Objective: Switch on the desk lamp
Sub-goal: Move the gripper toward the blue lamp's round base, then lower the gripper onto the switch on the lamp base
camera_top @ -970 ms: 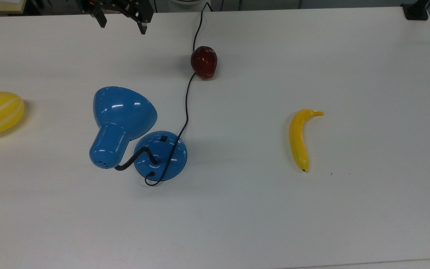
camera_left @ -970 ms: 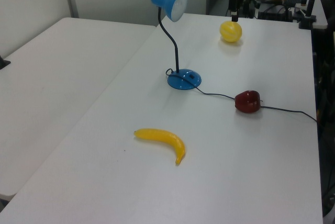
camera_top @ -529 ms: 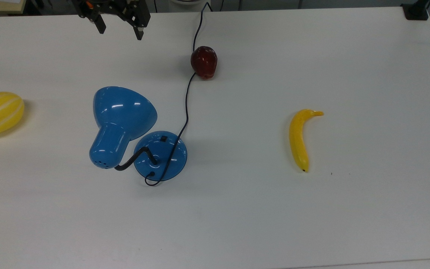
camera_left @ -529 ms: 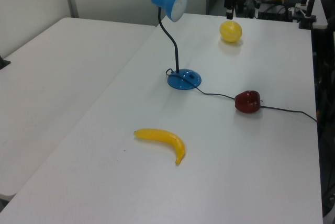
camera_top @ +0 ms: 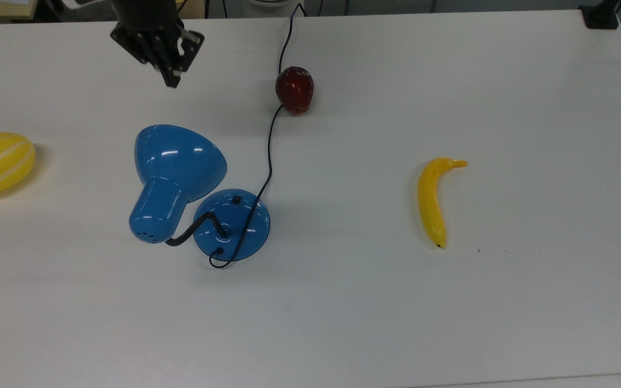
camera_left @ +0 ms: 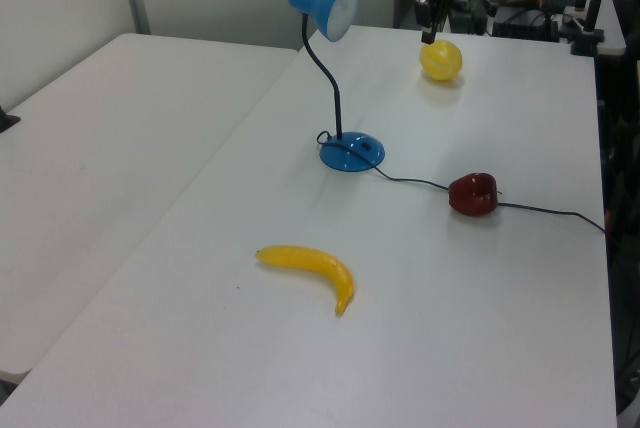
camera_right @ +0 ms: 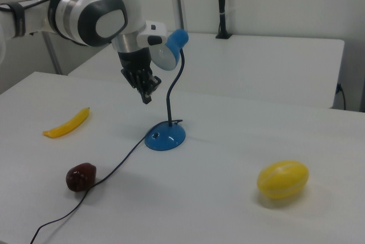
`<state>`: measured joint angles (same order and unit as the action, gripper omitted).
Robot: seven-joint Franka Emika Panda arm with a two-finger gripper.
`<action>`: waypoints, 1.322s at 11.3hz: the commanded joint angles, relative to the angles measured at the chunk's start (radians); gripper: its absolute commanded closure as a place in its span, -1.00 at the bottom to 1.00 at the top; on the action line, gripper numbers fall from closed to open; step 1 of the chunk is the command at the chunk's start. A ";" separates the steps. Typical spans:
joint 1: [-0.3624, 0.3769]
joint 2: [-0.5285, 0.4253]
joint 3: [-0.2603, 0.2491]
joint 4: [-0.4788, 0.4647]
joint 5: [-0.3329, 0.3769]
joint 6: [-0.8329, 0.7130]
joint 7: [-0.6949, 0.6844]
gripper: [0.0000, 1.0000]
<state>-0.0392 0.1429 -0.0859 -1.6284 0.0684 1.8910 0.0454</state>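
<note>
Gripper (camera_top: pixel 172 81) has rotated and dropped toward the desk lamp (camera_top: pixel 197 199), fingers now drawn close, holding nothing. Lamp stands mid-table, red apple (camera_top: pixel 294 89) beyond its base. Switch (camera_top: pixel 236 200) untouched; approach underway, press not yet made.

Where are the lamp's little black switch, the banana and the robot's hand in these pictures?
switch (camera_top: pixel 236 200), top view, on the black button on the lamp's blue base.
banana (camera_top: pixel 430 203), top view, on the middle of its yellow body.
hand (camera_right: pixel 146 97), right view, between its fingertips.
</note>
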 commanded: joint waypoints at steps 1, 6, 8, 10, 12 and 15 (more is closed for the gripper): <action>0.009 0.065 0.024 -0.013 0.011 0.155 0.002 1.00; 0.009 0.188 0.060 -0.008 0.011 0.298 0.005 1.00; 0.010 0.243 0.078 -0.005 0.002 0.351 0.011 1.00; 0.012 0.273 0.090 -0.007 -0.002 0.375 0.011 1.00; 0.012 0.282 0.095 -0.010 -0.004 0.375 0.008 1.00; 0.030 0.322 0.095 -0.002 -0.028 0.376 0.007 1.00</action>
<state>-0.0328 0.4412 0.0121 -1.6347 0.0670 2.2513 0.0453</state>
